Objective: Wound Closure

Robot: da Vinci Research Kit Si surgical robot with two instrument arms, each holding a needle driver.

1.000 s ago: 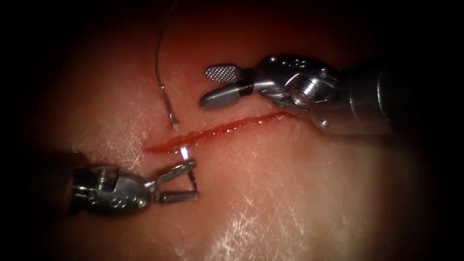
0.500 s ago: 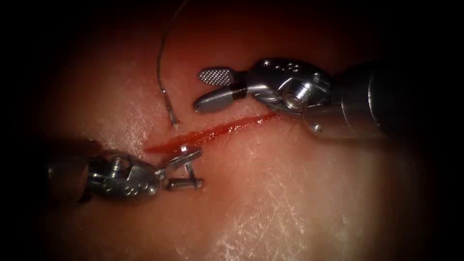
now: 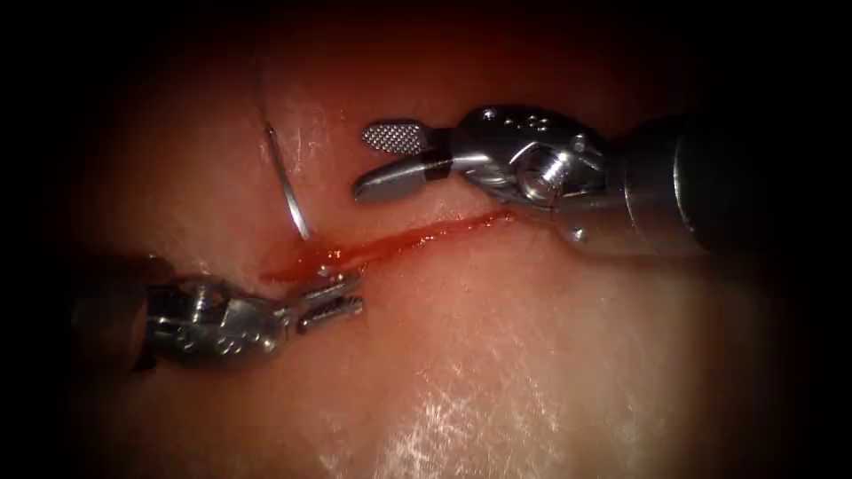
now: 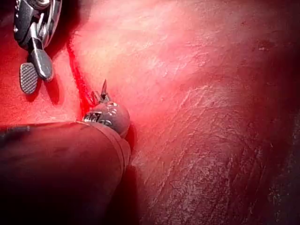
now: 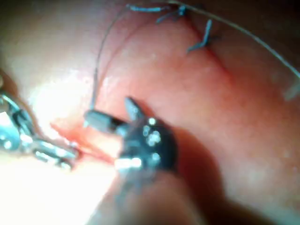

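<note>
- Tissue [image 3: 532,355]: pale pork belly. The cut [image 3: 426,232] runs slantwise, low at the endoscope view's left and higher to the right.
- Right tool [image 3: 364,164]: sits just above the cut's middle. Jaws wide, holding nothing, clear of tissue. Same wide spread seen in left wrist view [image 4: 35,79] and right wrist view [image 5: 110,112].
- Left tool [image 3: 355,294]: just below the cut's left end. Jaws pinched narrow, prob. on the needle's tip end where it comes up out of the tissue; the contact pt itself is hard to make out. Also seen in left wrist view [image 4: 103,89].
- Needle [image 3: 286,186]: tail half stands out of the tissue above the cut's left end, the mid-curve is buried under the cut.
- Red fluid [image 3: 297,259]: pooled at the left end, not hiding the entry pt.
- Thread [image 5: 96,70]: trails off from the needle's tail. Blue cut ends [image 5: 204,35] lie further along.
- Risks:
  - A grip so near the tip may slip or blunt it.
  - Pulling off the needle's curve could tear the cut's edge.
  - Slack thread could snag on the wide right jaws.
</note>
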